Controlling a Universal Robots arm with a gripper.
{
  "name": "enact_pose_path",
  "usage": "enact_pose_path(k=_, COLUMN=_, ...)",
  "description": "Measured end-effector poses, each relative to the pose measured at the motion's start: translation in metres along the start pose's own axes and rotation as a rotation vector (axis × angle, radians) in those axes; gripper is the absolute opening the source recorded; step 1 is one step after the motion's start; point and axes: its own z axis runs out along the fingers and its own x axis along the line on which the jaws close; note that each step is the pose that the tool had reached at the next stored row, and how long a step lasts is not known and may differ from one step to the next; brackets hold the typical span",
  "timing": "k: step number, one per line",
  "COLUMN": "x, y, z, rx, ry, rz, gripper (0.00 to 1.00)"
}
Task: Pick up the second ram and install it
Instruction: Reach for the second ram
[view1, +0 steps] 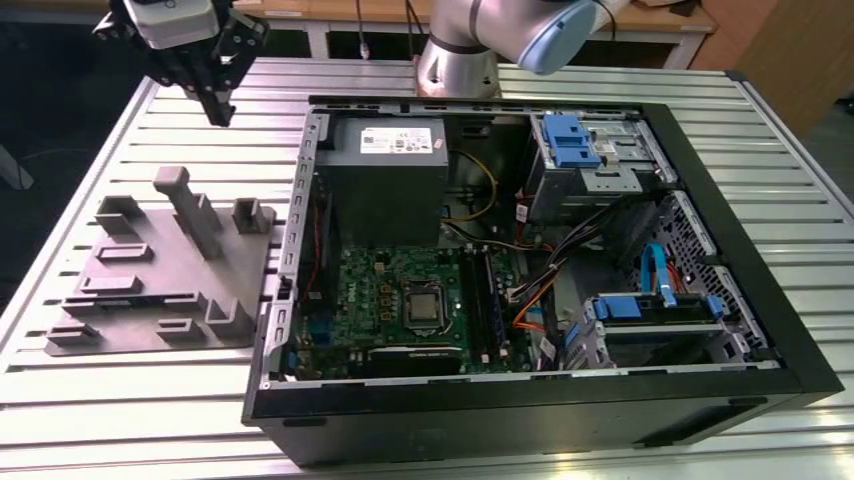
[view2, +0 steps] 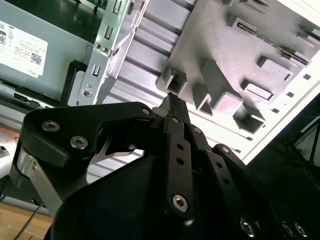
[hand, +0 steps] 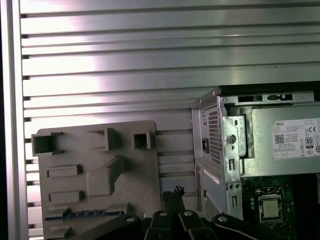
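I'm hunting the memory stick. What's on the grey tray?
Upright blocks stand on the grey tray. In the first wrist view a thin dark blue stick, the second ram, sits in a slot near one edge. The slot hides most of it.

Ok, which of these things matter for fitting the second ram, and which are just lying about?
For the job:
dark blue flat memory stick, lying in the grey plastic tray
black claw
green motherboard

Just lying about:
grey metal power-supply box
blue plastic drive bracket
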Motion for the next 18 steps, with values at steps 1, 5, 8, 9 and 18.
enact_pose_path(k=1, x=0.0019, y=-0.0001, z=0.0001, rx=0.0000, ry=0.0000, rz=0.000, gripper=0.10)
enact_pose_path(k=5, x=0.0078, y=-0.0006, z=0.0002, rx=0.0000, ry=0.0000, rz=0.000, gripper=0.10)
enact_pose_path(k=8, x=0.0142, y=-0.0012, z=0.0003, rx=0.0001, ry=0.0000, rz=0.000, gripper=0.10)
enact_pose_path(k=9, x=0.0158, y=-0.0015, z=0.0004, rx=0.0000, ry=0.0000, rz=0.000, gripper=0.10)
enact_pose_path(k=18, x=0.0289, y=-0.0100, z=0.0013, rx=0.0000, ry=0.0001, rz=0.000, gripper=0.10)
